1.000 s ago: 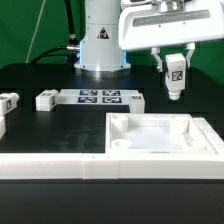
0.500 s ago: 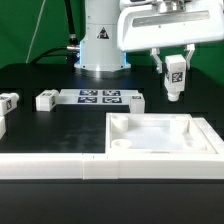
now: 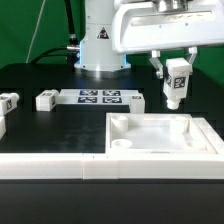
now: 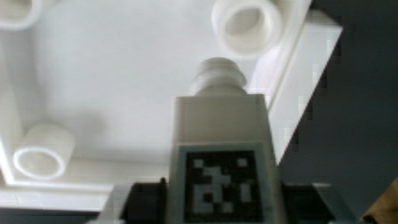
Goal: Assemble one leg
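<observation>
At the exterior view's left edge, a small white plastic block bearing a black-and-white tag (image 3: 7, 100) lay on the black table (image 3: 60, 130), and a second block of the same kind (image 3: 45, 100) lay near it. Further along, the thin flat white marker board (image 3: 100, 97) sat in front of the arm's white base (image 3: 100, 45). Nearer the camera and to the right lay the large white square panel with a raised rim (image 3: 165, 138).

Above that panel's far right corner hung the two-finger gripper (image 3: 174, 70). Its jaws were closed narrowly on the leg (image 3: 176, 88), a small white plastic block-like peg with a black-and-white square marker tag on its face. The leg stood roughly upright between the fingers, which clamped its upper body while the lower part hung below them, clear of the panel. In the wrist view the leg (image 4: 222, 130) ran out from the jaws, and its rounded tip pointed down near a round corner socket (image 4: 249, 22). Whether the tip was exactly over the socket could not be told.

The leg looked light, stiff and smooth, so it could probably twist or slip in a loose pinch. The flat sides of its squared body seemed the best place to hold it, leaving the round tip free.
</observation>
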### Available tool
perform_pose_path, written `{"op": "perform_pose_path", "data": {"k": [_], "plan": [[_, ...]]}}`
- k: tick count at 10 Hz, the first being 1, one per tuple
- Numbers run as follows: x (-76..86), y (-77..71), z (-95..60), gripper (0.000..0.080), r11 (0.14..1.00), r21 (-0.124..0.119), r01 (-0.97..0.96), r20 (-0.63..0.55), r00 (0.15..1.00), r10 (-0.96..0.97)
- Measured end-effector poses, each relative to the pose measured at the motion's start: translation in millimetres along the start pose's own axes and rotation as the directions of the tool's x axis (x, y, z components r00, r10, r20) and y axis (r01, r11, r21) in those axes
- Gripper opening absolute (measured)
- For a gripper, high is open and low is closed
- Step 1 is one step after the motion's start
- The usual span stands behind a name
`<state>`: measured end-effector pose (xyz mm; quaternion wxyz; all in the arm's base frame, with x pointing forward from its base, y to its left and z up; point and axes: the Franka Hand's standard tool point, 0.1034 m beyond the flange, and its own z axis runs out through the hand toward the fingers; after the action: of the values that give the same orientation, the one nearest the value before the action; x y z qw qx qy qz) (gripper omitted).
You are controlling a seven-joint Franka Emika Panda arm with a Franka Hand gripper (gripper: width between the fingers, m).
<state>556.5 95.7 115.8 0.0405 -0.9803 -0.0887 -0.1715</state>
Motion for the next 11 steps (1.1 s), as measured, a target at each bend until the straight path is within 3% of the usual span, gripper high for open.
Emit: {"op": "perform_pose_path", "data": {"k": [1, 5, 6, 8, 11], "plan": [[8.8, 3.7, 2.6, 0.0291, 1.000, 0.002, 0.015, 0.003, 1.000, -0.015], [8.7, 3.7, 4.0, 0.0291, 1.000, -0.005, 0.018, -0.031, 0.999, -0.018], [9.2, 1.0, 11.1, 0.0291, 1.000, -0.001, 0.021, -0.026, 0.999, -0.021], [28.3, 0.8, 18.7, 0.0291, 1.000, -0.007, 0.028, -0.092, 0.995, -0.029], [49.5, -2.3, 31.7, 0.0291, 1.000, 0.007, 0.027, -0.084, 0.996, -0.026]]}}
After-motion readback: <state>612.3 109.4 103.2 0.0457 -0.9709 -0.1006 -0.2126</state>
